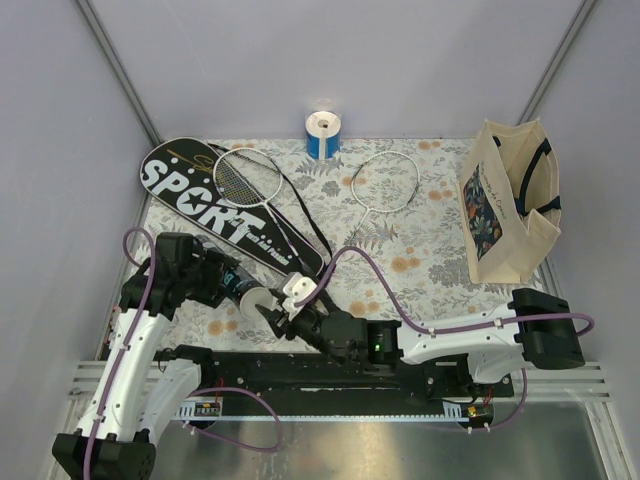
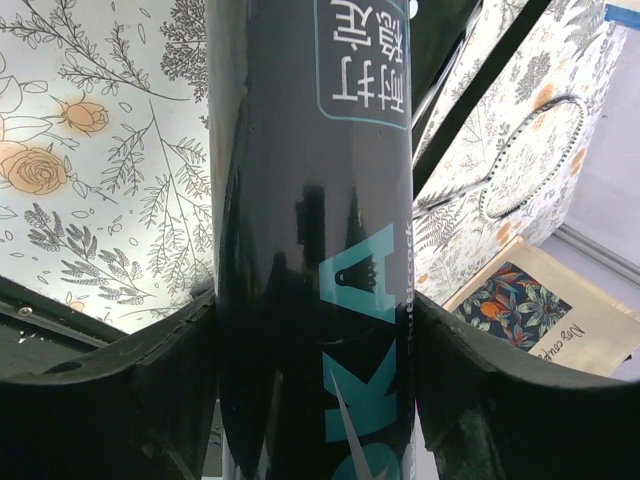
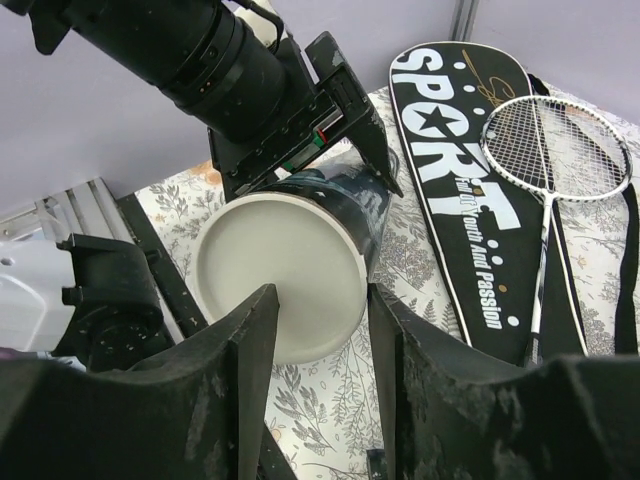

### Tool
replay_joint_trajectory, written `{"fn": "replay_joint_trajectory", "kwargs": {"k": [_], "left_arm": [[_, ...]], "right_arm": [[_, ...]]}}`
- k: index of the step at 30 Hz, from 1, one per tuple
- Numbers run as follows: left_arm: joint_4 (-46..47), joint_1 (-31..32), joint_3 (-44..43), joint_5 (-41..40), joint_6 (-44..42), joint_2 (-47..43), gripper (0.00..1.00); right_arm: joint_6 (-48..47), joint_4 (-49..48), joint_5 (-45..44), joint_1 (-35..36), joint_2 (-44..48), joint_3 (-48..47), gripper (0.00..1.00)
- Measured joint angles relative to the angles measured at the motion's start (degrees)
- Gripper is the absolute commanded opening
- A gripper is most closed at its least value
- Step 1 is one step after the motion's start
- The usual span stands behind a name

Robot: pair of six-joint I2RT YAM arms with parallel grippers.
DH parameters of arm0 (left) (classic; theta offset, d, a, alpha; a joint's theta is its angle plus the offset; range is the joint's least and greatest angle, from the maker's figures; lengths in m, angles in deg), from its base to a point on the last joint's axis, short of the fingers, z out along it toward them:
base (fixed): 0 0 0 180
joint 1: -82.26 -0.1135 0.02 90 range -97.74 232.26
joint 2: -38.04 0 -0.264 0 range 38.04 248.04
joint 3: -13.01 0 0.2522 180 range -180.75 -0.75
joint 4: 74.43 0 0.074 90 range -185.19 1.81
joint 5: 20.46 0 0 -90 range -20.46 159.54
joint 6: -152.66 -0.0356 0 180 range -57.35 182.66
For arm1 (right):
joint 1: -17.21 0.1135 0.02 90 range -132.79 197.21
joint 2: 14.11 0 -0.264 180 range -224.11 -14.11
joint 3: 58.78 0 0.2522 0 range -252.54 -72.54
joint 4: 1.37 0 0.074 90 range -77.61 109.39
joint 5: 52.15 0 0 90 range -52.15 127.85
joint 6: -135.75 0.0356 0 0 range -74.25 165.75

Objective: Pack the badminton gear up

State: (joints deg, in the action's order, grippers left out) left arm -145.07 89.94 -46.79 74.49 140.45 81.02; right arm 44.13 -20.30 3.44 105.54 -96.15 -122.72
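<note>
Black tube [image 2: 310, 250] with its white lid [image 3: 280, 275] on is squeezed in the left pincer [image 1: 222, 280], and the right pincer [image 3: 320, 300] is let go, its fingers apart just by the lid. One racket [image 1: 243, 175] lies on the long black cover [image 1: 190, 190] and the other racket [image 1: 385, 180] lies on the desk [image 1: 420, 260]. Neither is packed yet, so I think most of the job is left.

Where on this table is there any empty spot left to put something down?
Best is the flowered cloth between the lone racket and the tote bag. The left side is crowded: racket cover, another racket on it, left gripper and right gripper at the black tube.
</note>
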Motion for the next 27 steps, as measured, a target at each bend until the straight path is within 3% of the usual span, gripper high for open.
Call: {"fn": "replay_joint_trajectory", "kwargs": {"k": [10, 14, 18, 20, 25, 27], "left_arm": [[1.4, -0.7, 0.0, -0.5, -1.4, -0.5, 0.13], [1.6, -0.9, 0.0, -1.6, -1.8, -1.3, 0.13], [1.7, -0.9, 0.0, -2.8, -2.6, -2.0, 0.13], [1.7, -0.9, 0.0, -3.2, -3.1, -2.3, 0.13], [1.5, -0.6, 0.0, -2.8, -4.0, -4.4, 0.14], [1.7, -0.1, 0.0, -1.6, -4.6, -5.4, 0.14]], "right_arm": [[4.2, 2.3, 1.1, -1.3, -1.0, -1.9, 0.41], [6.5, 2.6, 2.0, -1.9, -1.2, -2.0, 0.31], [7.8, 3.0, 2.9, -2.2, -1.3, -2.0, 0.28], [8.2, 3.5, 3.5, -2.4, -1.2, -2.1, 0.33], [10.5, 6.7, 8.5, -3.2, 0.7, -2.1, 0.62], [11.7, 9.2, 11.6, -3.6, 2.2, -2.0, 0.65]]}}
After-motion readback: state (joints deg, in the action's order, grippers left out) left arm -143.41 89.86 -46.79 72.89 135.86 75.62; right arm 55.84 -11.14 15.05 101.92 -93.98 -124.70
